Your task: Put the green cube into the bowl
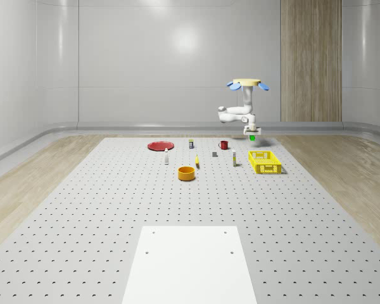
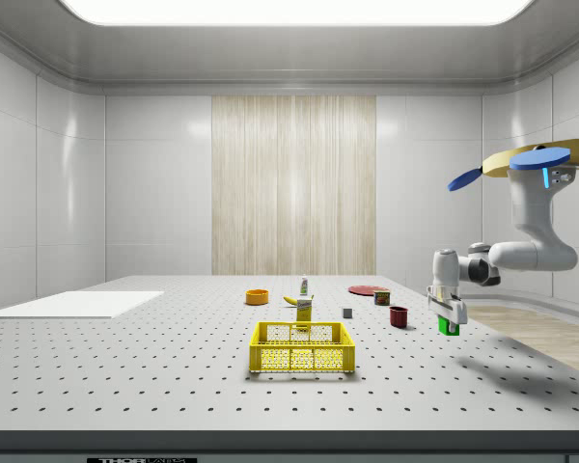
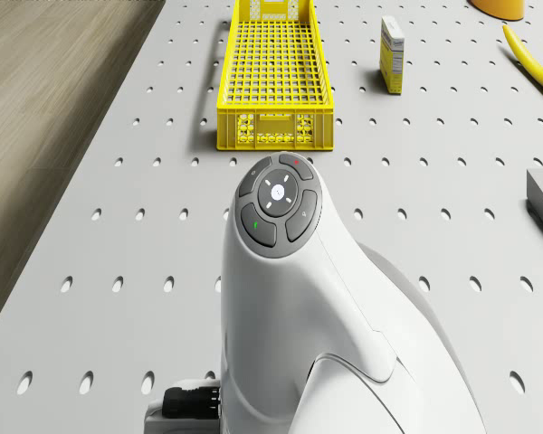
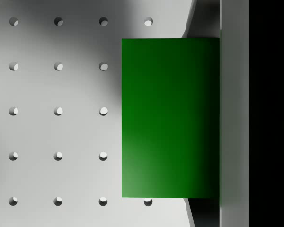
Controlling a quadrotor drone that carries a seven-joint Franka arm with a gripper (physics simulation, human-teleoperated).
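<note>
Green cube (image 4: 170,118) sits right up against your wrist camera, and you've got it: the gripper (image 2: 448,323) is clamped on it, one finger (image 4: 234,113) flat against the cube's side, and the block hangs at the fingertips, clear of the perforated table (image 1: 114,209) below. Judging by its look, that's a small, rigid, light block with smooth flat faces. It shouldn't crush, but it could slide, so opposite flat faces are the place to hold it, and that appears to be what you have.

From the gripper outward: the cube pokes out just under the fingers in the side view, a green nub at six o'clock of the wrist. The white arm (image 3: 290,298) folds up to the drone (image 1: 247,83), which hovers in the air beyond the far end of the yellow crate (image 1: 265,161), near the table's far edge.

Reading the whole-scene view like a clock around your gripper: the crate is close by at about five o'clock, the red mug (image 1: 223,145) near at nine, and the orange bowl (image 1: 187,173), your target, well apart at about eight o'clock. Between you and it stand a small carton (image 1: 234,161) and a grey block (image 1: 215,154), with a banana (image 1: 197,163) just beside the bowl. Farther off at nine lies the red plate (image 1: 160,146).

Carry and release are not yet done.
</note>
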